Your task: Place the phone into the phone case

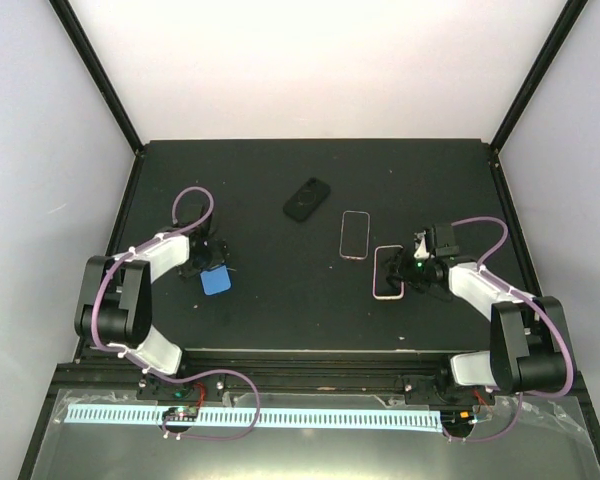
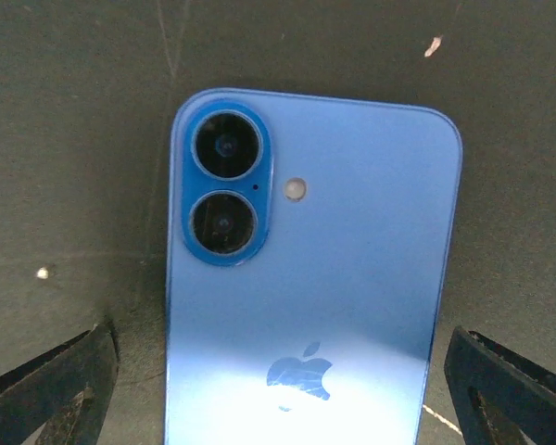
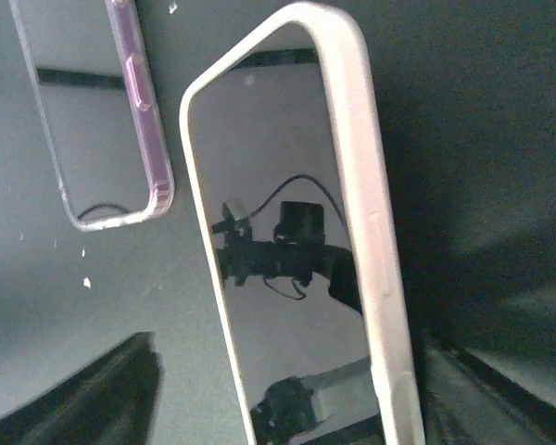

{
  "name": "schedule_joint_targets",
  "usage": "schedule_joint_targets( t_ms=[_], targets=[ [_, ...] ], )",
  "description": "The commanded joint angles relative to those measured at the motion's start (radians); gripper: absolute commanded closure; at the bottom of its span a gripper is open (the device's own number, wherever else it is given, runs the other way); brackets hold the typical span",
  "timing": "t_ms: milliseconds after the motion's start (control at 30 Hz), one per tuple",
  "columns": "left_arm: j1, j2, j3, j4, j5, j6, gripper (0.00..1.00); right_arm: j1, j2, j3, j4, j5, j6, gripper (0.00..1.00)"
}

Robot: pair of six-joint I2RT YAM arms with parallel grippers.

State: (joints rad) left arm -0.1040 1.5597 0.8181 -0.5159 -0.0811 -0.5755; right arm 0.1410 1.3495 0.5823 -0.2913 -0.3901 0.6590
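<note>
A blue phone (image 1: 218, 282) lies flat on the black table, back up, with its two camera lenses and logo filling the left wrist view (image 2: 352, 241). My left gripper (image 1: 207, 262) hangs right over it, open, its fingers (image 2: 56, 389) wide apart on either side of the phone and not touching it. An empty clear case with purple buttons (image 1: 354, 234) lies mid-table and also shows in the right wrist view (image 3: 144, 120). A pale-rimmed case or phone with a glossy dark face (image 1: 388, 272) lies beside it. My right gripper (image 1: 413, 271) is open and straddles this piece (image 3: 287, 232).
A black phone case (image 1: 307, 198) lies further back near the middle of the table. The table's raised edges and black frame posts run along both sides. White walls stand behind.
</note>
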Motion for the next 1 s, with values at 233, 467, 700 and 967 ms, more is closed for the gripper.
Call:
schedule_joint_targets(
  t_ms=[233, 467, 700, 967],
  targets=[
    [0.005, -0.047, 0.054, 0.047, 0.093, 0.003, 0.04, -0.005, -0.063, 0.099, -0.117, 0.084, 0.014, 0.0],
    [-0.045, -0.079, 0.085, 0.215, 0.277, 0.03, 0.09, -0.004, -0.106, 0.113, -0.108, -0.004, -0.031, 0.0],
    [-0.164, 0.121, 0.251, 0.312, 0.309, 0.079, 0.1, 0.001, -0.235, 0.054, -0.054, -0.094, -0.054, 0.0],
    [-0.175, 0.415, 0.558, 0.284, 0.331, 0.124, 0.1, 0.038, -0.379, -0.055, 0.053, -0.17, 0.023, 0.0]
  ],
)
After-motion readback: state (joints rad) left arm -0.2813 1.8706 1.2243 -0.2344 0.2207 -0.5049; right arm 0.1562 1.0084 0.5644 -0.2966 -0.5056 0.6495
